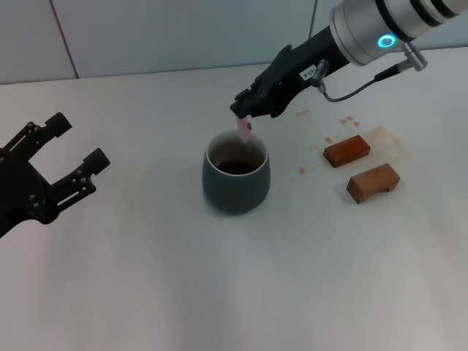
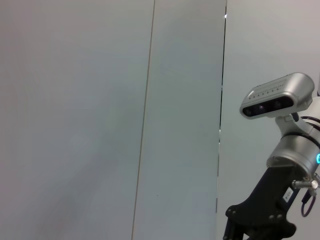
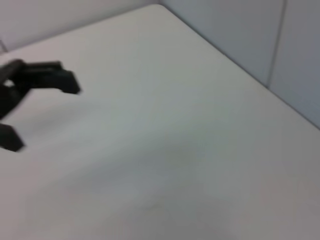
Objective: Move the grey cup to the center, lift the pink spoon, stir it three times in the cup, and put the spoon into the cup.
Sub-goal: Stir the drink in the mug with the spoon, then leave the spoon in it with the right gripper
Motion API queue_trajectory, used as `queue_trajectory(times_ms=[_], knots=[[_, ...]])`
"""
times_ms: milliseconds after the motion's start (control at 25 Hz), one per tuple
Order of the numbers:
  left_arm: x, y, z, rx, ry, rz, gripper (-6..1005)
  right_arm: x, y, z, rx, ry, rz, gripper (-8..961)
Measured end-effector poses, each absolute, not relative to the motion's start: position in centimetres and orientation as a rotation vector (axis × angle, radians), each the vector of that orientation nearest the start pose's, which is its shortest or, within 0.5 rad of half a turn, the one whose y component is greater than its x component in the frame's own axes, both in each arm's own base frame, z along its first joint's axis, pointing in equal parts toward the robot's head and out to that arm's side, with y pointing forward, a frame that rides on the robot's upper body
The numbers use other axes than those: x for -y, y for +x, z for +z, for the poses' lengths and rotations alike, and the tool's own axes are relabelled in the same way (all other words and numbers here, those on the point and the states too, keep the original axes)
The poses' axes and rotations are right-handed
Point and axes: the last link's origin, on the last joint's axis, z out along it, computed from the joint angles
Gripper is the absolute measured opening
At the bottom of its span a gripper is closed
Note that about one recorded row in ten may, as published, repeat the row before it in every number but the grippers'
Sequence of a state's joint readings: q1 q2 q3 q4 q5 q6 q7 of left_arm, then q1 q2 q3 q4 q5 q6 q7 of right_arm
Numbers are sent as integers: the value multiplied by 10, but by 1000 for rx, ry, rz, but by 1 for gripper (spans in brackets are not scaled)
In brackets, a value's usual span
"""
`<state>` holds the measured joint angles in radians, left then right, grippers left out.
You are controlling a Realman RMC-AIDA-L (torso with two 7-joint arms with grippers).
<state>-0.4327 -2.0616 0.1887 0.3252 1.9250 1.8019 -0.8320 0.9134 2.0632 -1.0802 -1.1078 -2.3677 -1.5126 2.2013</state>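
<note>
Pink spoon gripped by right tool | grey cup upright | left tool spread

Bright, even light — soft shadows, right wrist view blurred.

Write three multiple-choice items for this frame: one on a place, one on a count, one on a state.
1. Where is the rounded dark blue-grey ceramic mug?
A. Left of the two brown wooden blocks
B. Right of the blocks
C. On a block

2. How many wooden blocks lie on the white tabletop?
A. One
B. Two
C. Four

3. What is the right gripper doing?
A. Resting open on the table
B. Holding the mug's rim
C. Gripping the pale pink spoon handle above the mug

Answers: 1 A, the head view shows the blocks on the mug's right. 2 B, two show. 3 C, pink handle hangs from its fingers over the mug's mouth; the left gripper is open, apart.
</note>
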Motion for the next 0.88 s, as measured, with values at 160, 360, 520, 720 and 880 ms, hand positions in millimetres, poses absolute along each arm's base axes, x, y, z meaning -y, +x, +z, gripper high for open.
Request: queue_trajectory(times_ms=[160, 360, 520, 720, 880], knots=[[-279, -291, 21, 343, -2240, -1187, 859, -412, 89, 11, -530, -2858, 31, 182], [-278, -289, 19, 347, -2240, -1200, 859, -423, 93, 6, -529, -2797, 34, 186], [-278, -289, 19, 347, -2240, -1201, 859, -426, 97, 6, -524, -2771, -2, 190], [-278, -289, 19, 346, -2240, -1203, 859, -422, 97, 5, -525, -2795, -42, 195], [-276, -289, 19, 344, -2240, -1208, 859, -417, 95, 5, -530, -2835, -53, 199]])
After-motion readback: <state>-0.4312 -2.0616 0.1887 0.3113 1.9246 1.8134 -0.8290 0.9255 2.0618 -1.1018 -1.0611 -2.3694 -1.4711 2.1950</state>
